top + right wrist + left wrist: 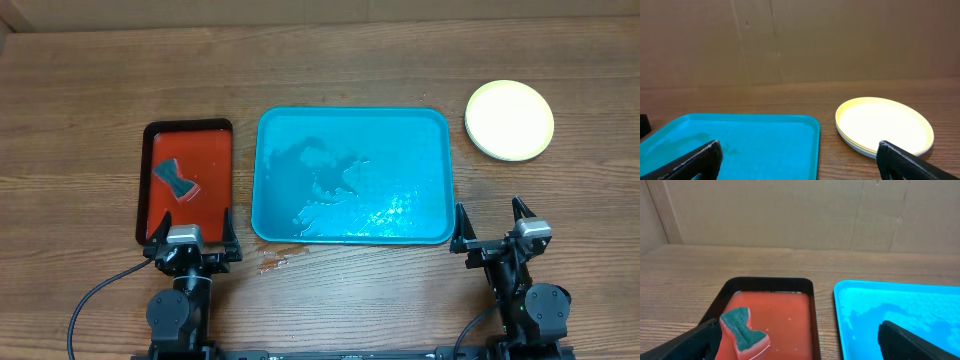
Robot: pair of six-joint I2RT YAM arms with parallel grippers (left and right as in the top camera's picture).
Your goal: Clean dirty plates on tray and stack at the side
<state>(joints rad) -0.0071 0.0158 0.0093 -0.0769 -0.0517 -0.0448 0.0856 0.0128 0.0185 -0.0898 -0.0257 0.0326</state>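
The large tray [400,150] sits mid-table [330,60], closer to the far edge. The small tray [210,150] lies just beside its left rim, apart from it, with a sponge [176,180] in it. The stack of plates [509,120] rests toward the far right corner, beyond the large tray's right rim.

Before me lay a brown wooden table [330,60] with a long streaky grain, evenly lit, and along its far edge stood a plain tan cardboard wall [790,210], creased by a few upright seams.
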